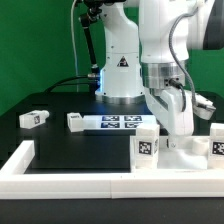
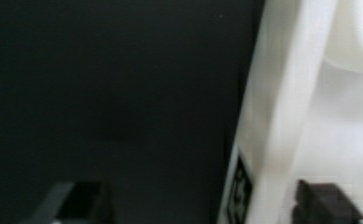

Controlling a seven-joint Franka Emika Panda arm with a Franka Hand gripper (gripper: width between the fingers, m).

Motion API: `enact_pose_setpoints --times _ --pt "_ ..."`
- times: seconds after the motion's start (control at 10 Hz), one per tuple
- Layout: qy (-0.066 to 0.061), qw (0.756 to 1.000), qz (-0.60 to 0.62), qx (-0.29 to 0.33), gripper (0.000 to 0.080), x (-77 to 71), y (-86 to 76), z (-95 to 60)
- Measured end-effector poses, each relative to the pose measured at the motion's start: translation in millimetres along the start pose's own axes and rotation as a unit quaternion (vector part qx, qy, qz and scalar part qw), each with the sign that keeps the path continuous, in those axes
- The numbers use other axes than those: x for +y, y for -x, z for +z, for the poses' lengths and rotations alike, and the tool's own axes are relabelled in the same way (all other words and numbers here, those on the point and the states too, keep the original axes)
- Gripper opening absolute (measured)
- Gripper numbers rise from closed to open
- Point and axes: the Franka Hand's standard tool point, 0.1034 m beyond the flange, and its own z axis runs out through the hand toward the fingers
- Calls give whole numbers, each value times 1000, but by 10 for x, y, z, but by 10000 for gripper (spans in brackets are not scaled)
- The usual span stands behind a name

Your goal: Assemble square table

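In the exterior view the slab (image 1: 185, 153) lay against the wall (image 1: 70, 165) at the tabletop's near edge, toward the exterior view's right. The gripper (image 1: 176, 120) hung low over it between an upright near leg (image 1: 147, 145) and edge leg (image 1: 217, 140), seated or not I could not tell. A left leg (image 1: 33, 117) and mid leg (image 1: 75, 121) lay loose by the marker board (image 1: 122, 123), so much fitting seemed left. In the wrist view the gripper (image 2: 199, 200) stood with jaws apart about a white part (image 2: 320, 90), one fingertip (image 2: 80, 200) clear of it, gripping nothing.
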Motion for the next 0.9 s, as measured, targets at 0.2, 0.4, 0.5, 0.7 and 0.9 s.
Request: enact_pose_setpoints --times 0.2,0.4,0.5,0.7,0.9 --pt "0 1000 0 0 201 1 -1 2" --pt "-5 1000 4 3 78 -19 -44 -11" --pt "-5 1000 4 3 71 -19 -47 -12" --pt "-5 1000 5 4 71 -20 -56 -13" --pt "-5 1000 5 4 70 -21 -66 -15"
